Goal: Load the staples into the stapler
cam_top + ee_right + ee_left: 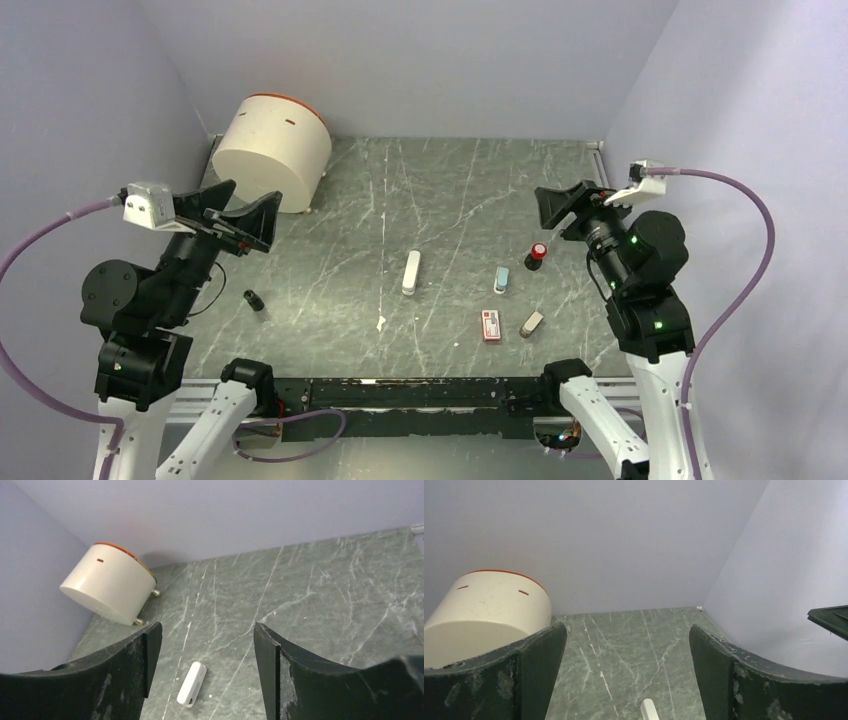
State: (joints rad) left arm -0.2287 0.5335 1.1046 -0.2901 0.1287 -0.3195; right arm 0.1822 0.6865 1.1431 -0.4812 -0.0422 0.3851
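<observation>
The stapler point(411, 272), a slim white bar, lies flat near the middle of the table. Its tip shows at the bottom of the left wrist view point(649, 711), and the right wrist view shows its whole length point(192, 683), well below and beyond the fingers. The staples point(490, 326), a small red box with a white label, lie to the stapler's right, nearer the front. My left gripper point(252, 200) hovers open at the left, empty point(628, 645). My right gripper point(545, 208) hangs open at the right, holding nothing point(207, 652).
A large cream cylinder with an orange rim point(272, 150) stands at the back left. A small black piece point(253, 299) lies front left. Near the staples are a blue item point(502, 280), a red-topped item point(537, 252) and a small silvery item point(531, 323).
</observation>
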